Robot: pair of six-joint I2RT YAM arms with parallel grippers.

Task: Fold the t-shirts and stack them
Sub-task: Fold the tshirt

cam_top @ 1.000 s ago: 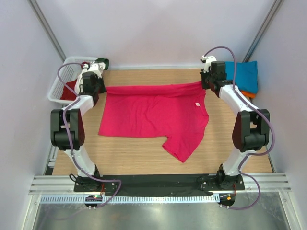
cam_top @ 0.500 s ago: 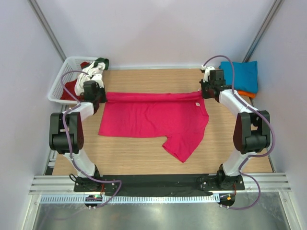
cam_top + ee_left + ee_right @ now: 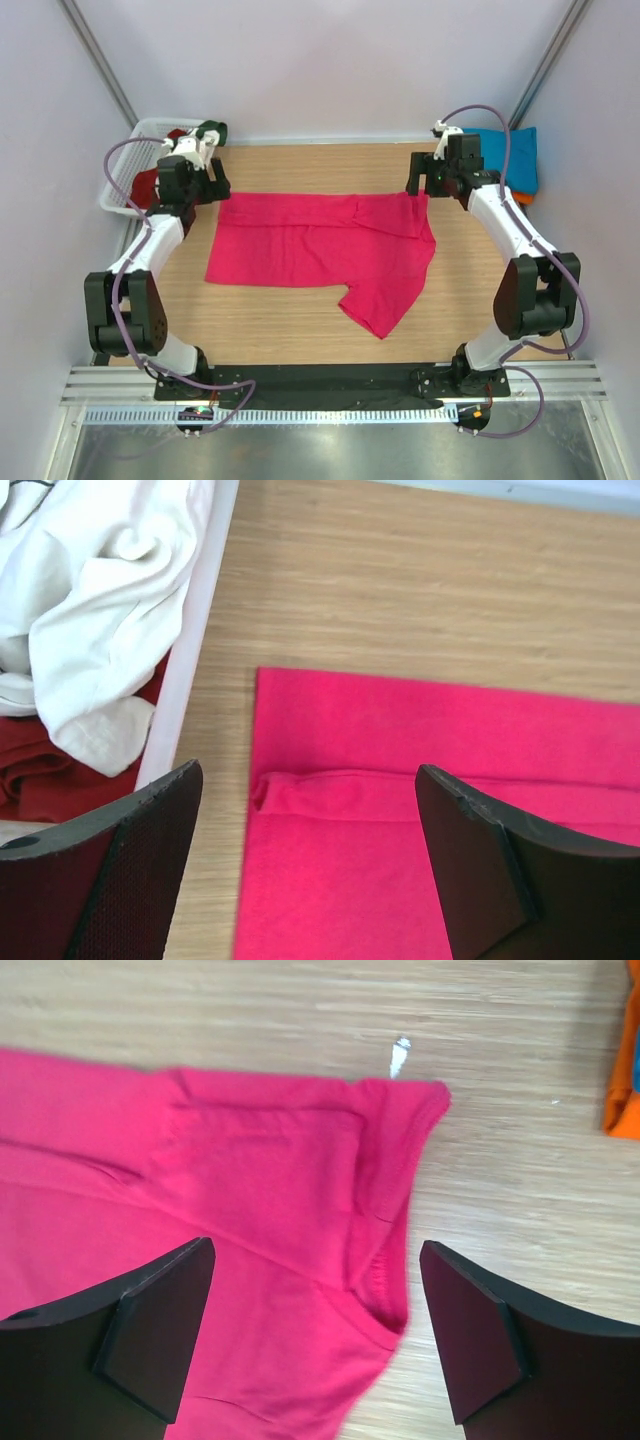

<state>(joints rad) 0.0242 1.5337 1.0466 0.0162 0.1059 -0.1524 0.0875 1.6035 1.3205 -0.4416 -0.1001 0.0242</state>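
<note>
Two sets of fingers, both spread wide, both empty. The magenta t-shirt [image 3: 320, 245] lies flat mid-counter [image 3: 300, 320], one sleeve pointing near. Its far edge is doubled over into a narrow band running left to right.

Left fingers [image 3: 120, 870] hang over the band's left end and right fingers [image 3: 130, 1330] over its right end by the collar, neither touching cloth. The symmetric stations fit a two-handed fold. My read is that the first fold is down and the next grasp is not yet taken.

Both arms reach far along the counter's sides with elbows bowed outward and wrists pitched down.

The basket [image 3: 117, 188], far left, holds a white shirt [image 3: 100, 580] and a dark red shirt [image 3: 40, 770], unfolded. Far right, a teal shirt [image 3: 505, 150] sits on an orange shirt [image 3: 625, 1070], probably the finished stack.
</note>
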